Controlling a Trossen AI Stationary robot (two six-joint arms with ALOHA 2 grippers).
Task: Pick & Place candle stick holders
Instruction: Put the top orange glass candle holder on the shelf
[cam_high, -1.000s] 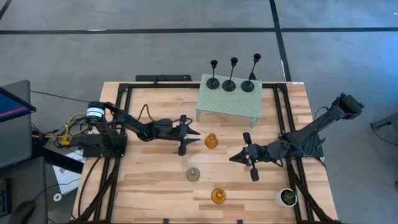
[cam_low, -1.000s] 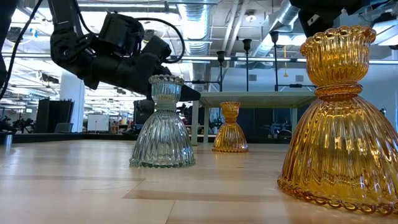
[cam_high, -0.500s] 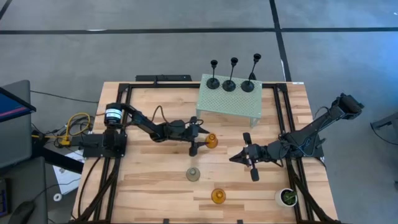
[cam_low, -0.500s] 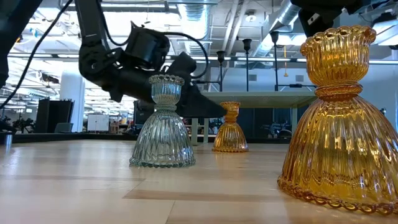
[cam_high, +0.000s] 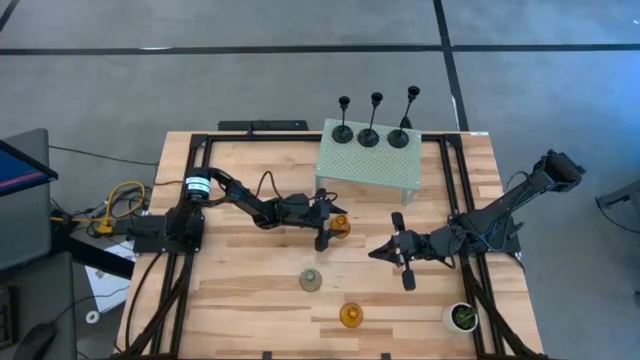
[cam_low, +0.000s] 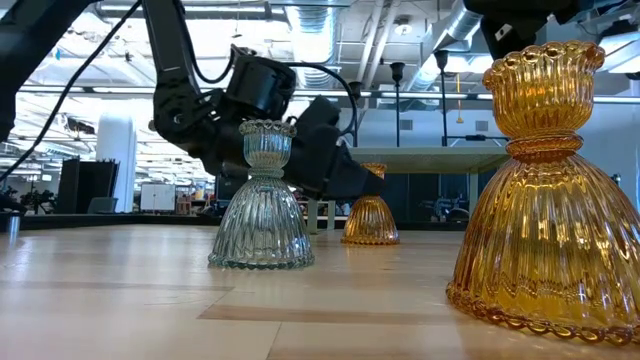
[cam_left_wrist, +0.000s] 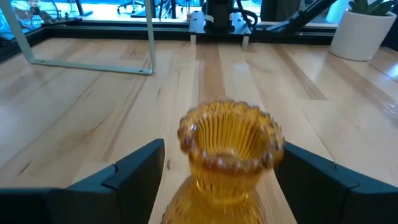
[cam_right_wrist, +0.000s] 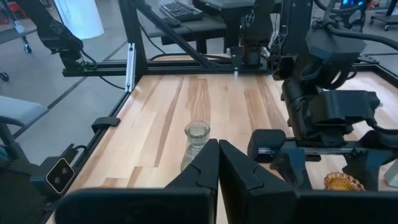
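Observation:
An amber candle stick holder (cam_high: 341, 226) stands on its base mid-table. My left gripper (cam_high: 324, 226) is open, level at its cup (cam_left_wrist: 230, 149), one finger on each side of it; the finger (cam_left_wrist: 311, 177) on one side is very near the rim. My right gripper (cam_high: 384, 253) is shut and empty to the right of it, well above the table. A grey-green holder (cam_high: 311, 280) and a second amber holder (cam_high: 351, 315) stand nearer the front. Three black thin-stemmed holders (cam_high: 369, 135) stand on a pale green stand (cam_high: 368, 168) at the back.
A small white pot with a green plant (cam_high: 461, 317) stands at the front right. The stand's legs (cam_left_wrist: 151, 37) rise just behind the amber holder. Black frame rails (cam_high: 190, 200) run along the table's left and right sides. Bare wood lies at the front left.
My left gripper has gone toward the table's right edge, staying open, until its fingers stand on either side of the amber holder. The holder has kept its place. My right arm has kept still.

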